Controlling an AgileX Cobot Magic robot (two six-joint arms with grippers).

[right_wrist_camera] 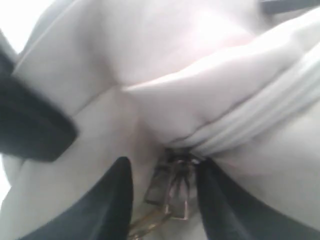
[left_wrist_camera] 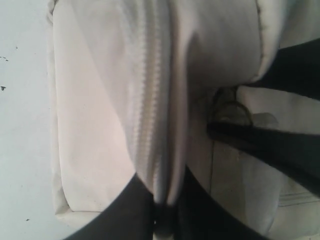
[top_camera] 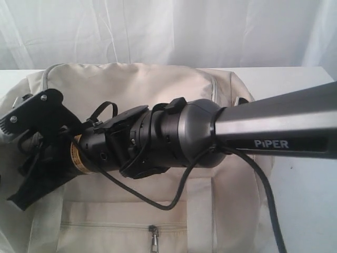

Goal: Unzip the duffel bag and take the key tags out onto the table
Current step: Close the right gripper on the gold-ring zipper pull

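Beneath the bag [top_camera: 131, 84], the table [top_camera: 300, 200] is seen as a plain white top, left bare beyond the bag's far edge and along its right side. The bag, cream and broad, is laid flat on the table, and a closed pocket zip with a small metal tab [top_camera: 154, 235] is shown on the side nearest the exterior camera. Over the bag's middle the right arm [top_camera: 274, 126] is stretched from the bag's right side toward its left end, with a black cable hung below it. At that left end of the bag the left gripper [left_wrist_camera: 161, 185] is set low, and its fingers [left_wrist_camera: 130, 205] are pressed together on a raised fold of the bag's cloth that carries the zip [left_wrist_camera: 147, 100]. The zip is seen closed along the whole stretch shown. Just beside that fold the right gripper [right_wrist_camera: 165, 167] is held against the bag's top. Its fingers [right_wrist_camera: 110, 200] are kept apart, one on either side of the metal pull [right_wrist_camera: 172, 187]. Whether the pull is touched by them cannot be told. Where the key tags lie cannot be told.
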